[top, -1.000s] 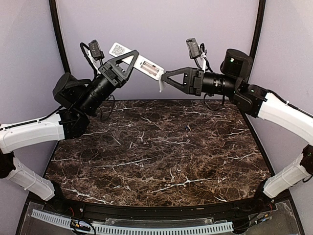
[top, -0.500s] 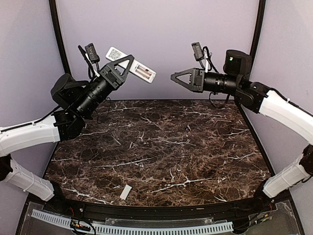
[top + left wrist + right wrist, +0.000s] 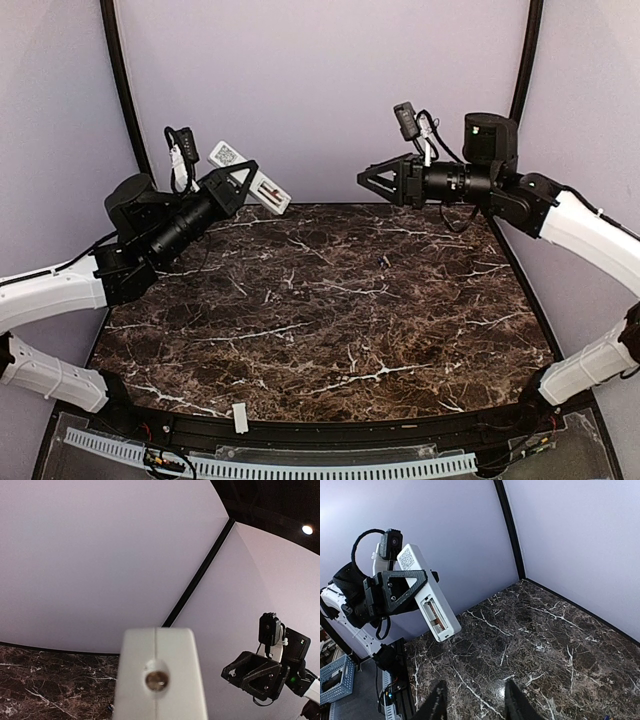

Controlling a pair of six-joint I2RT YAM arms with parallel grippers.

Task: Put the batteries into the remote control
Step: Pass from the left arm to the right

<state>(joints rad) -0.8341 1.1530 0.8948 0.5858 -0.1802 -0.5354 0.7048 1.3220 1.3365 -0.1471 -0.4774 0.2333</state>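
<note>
Two hands face off over the far edge of the counter [image 3: 330, 330]: the left hand [image 3: 242, 178] clamps the remote control [image 3: 271, 193] aloft, long axis slanting down toward the right hand [image 3: 364, 180], which hangs open and empty across from its uncovered battery bay [image 3: 436, 614].

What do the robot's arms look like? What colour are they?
The left arm and the right arm both have smooth white shells near their bases, then round black joints and black tube-shaped wrists. The fingers are black open triangles. A black cable loops by each wrist, beside a little black camera.
</note>
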